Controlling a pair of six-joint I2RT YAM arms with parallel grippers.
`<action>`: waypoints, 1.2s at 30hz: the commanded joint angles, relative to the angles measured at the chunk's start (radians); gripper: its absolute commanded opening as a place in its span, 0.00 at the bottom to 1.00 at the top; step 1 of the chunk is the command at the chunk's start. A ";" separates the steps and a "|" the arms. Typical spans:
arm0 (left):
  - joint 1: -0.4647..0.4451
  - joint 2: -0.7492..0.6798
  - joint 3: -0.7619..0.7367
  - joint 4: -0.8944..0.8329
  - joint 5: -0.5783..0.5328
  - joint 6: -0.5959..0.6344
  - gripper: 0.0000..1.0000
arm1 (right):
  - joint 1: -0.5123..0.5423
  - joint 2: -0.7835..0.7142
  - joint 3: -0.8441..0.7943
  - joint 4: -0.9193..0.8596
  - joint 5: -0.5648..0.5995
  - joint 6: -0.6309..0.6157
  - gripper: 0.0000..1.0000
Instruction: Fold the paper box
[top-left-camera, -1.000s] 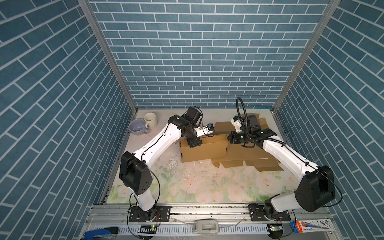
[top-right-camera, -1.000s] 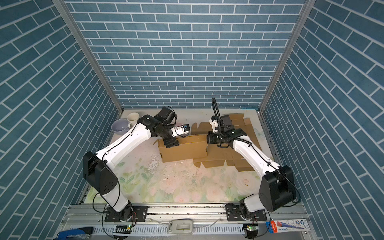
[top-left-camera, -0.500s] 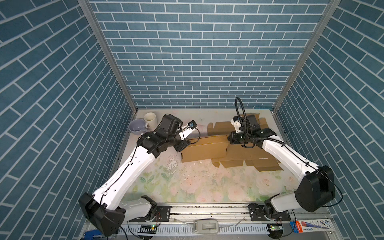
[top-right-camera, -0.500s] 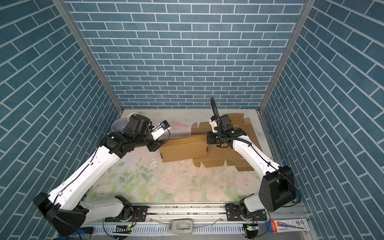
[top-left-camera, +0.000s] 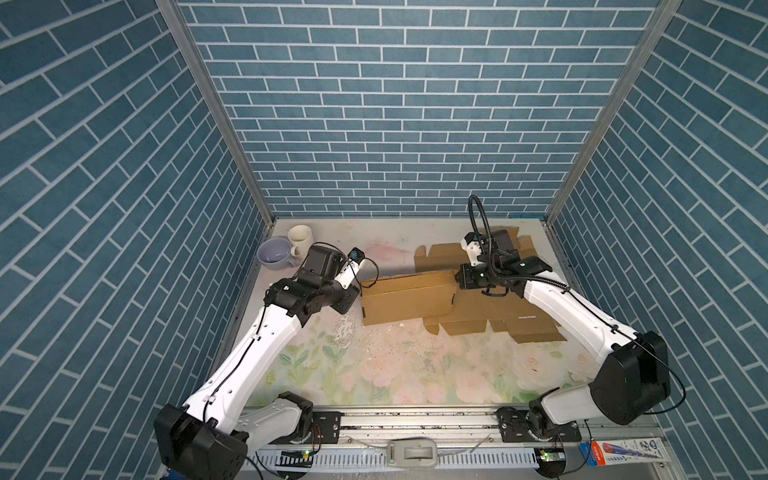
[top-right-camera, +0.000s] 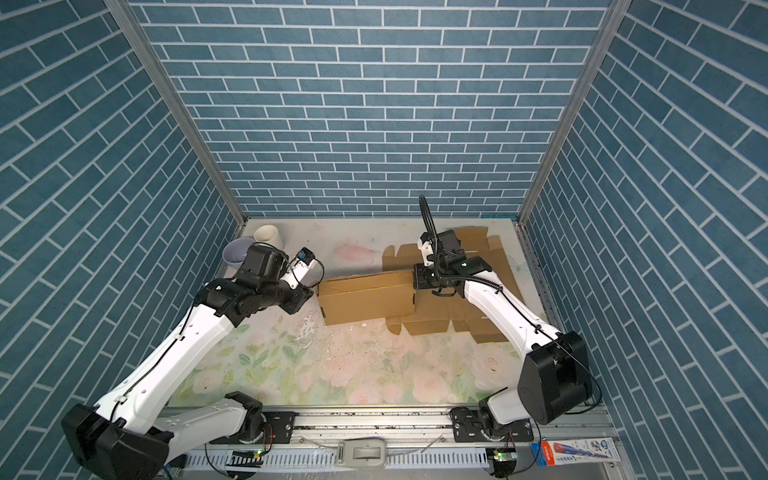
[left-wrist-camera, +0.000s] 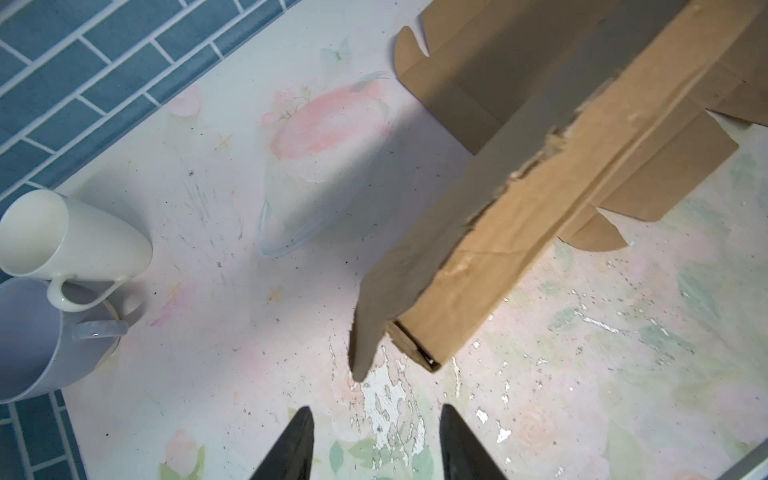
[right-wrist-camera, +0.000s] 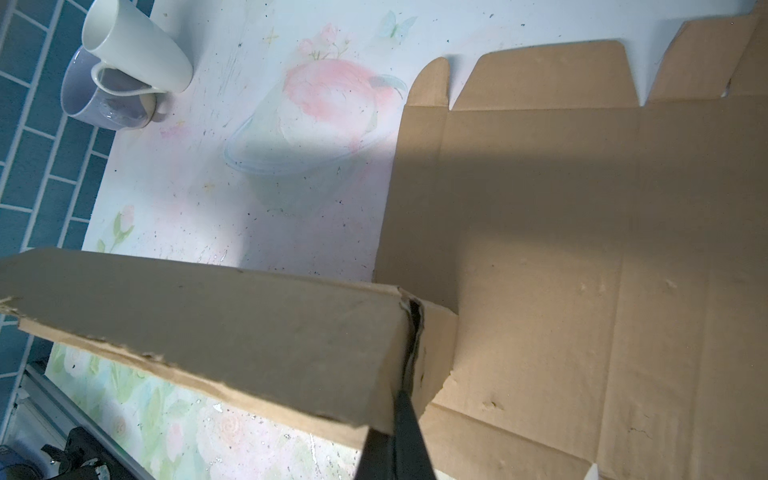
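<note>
The brown paper box (top-left-camera: 407, 297) (top-right-camera: 365, 299) lies partly flat on the table, with one long wall folded upright at its left part. My right gripper (top-left-camera: 459, 277) (right-wrist-camera: 399, 399) is shut on the right end of that upright wall (right-wrist-camera: 232, 316). Just off the wall's left end, my left gripper (top-left-camera: 351, 296) (left-wrist-camera: 376, 409) hangs well above the table, open, with nothing between its fingers. The wall's torn left corner (left-wrist-camera: 415, 332) sits a short way ahead of the fingertips, apart from them.
A white mug (top-left-camera: 300, 235) (left-wrist-camera: 62, 237) and a lavender cup (top-left-camera: 273, 252) (left-wrist-camera: 37, 336) stand together in the back left corner, close behind my left wrist. The box's flat panels (top-left-camera: 498, 309) spread toward the right wall. Blue brick walls enclose the table.
My left arm has drawn back from the upright wall, leftward and toward the front, with its jaws narrowing. The right gripper has kept its hold and place.
</note>
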 joint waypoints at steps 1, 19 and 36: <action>0.024 0.035 -0.004 0.043 0.015 -0.033 0.47 | 0.014 0.010 0.009 -0.122 0.020 0.020 0.00; 0.058 0.119 0.001 0.070 0.070 -0.015 0.22 | 0.020 0.002 0.007 -0.121 0.025 0.025 0.00; 0.065 0.208 0.105 -0.080 0.212 -0.102 0.02 | 0.033 0.003 -0.002 -0.113 0.034 0.043 0.00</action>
